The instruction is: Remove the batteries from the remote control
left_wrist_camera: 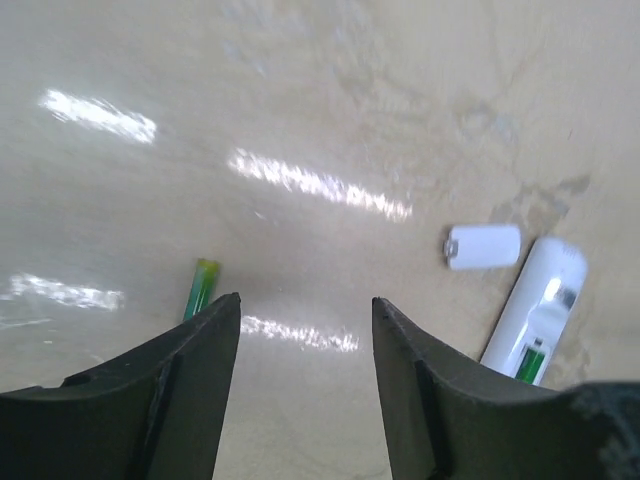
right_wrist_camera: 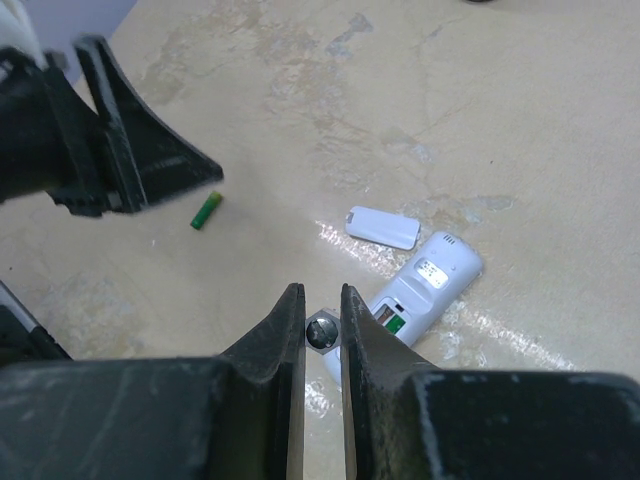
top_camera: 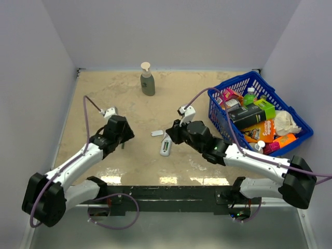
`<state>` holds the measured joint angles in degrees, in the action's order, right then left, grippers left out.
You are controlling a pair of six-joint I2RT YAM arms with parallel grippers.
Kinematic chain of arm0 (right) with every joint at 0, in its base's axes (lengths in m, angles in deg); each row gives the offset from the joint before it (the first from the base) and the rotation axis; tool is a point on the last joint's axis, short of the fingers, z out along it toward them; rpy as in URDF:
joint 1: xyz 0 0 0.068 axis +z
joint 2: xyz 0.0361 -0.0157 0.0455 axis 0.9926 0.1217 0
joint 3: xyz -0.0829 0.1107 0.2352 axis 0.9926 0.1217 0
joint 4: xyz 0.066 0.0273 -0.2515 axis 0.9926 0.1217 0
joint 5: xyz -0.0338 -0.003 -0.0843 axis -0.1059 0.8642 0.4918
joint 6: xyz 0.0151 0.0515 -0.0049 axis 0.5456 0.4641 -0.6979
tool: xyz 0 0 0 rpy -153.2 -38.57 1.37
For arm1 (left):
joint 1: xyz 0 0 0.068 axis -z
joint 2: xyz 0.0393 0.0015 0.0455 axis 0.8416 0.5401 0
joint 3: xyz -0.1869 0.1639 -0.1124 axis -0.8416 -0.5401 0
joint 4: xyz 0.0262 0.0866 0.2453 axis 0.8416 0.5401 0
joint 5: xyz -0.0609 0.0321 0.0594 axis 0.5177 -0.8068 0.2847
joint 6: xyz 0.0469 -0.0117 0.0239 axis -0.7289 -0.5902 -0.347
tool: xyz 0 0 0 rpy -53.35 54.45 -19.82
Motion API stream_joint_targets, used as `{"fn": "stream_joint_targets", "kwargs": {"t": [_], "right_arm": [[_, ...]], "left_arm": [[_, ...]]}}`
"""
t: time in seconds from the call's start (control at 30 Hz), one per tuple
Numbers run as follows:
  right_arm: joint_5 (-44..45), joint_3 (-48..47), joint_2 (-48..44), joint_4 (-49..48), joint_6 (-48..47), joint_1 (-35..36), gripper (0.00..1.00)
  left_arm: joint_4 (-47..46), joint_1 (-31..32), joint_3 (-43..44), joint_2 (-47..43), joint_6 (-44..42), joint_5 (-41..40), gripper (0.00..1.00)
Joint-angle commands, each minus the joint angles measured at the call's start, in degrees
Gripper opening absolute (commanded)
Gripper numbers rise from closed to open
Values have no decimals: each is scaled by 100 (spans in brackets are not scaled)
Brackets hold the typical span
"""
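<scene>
Wrist view alone shows right claw [right_wrist_camera: 322, 296] pinching a thin tool end-on; left claw [left_wrist_camera: 306, 302] gapes empty.

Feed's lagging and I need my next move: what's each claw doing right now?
Left claw: open, empty.
Right claw: closed on a thin tool.

The surface [right_wrist_camera: 520, 110] looks glossy and stone-patterned. The remote control [right_wrist_camera: 455, 262] is smooth white plastic; beside it, the tool's end gleams metallic.
</scene>
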<state>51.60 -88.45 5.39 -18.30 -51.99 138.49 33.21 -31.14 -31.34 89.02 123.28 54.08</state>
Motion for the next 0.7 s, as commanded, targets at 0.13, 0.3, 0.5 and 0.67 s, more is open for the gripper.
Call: {"fn": "stream_joint_targets", "kwargs": {"t": [0.13,0.3,0.5,0.67], "right_arm": [[-265,147,-270,-211,66,-11,0],[-494,253,-445,-343,102,-11,0],[-389,349,-955,-264,-4,-11,0],[-327,350,-1140,-203,-91,-11,0]], "left_arm": [[1930,-981,577,-381,1123,-3072,53],[1872,-2944,401,93,1602,-2308,33],[1221,-3988,375,876,924,-930,0],[1080,-4076,181,1244,950,-772,0]]}}
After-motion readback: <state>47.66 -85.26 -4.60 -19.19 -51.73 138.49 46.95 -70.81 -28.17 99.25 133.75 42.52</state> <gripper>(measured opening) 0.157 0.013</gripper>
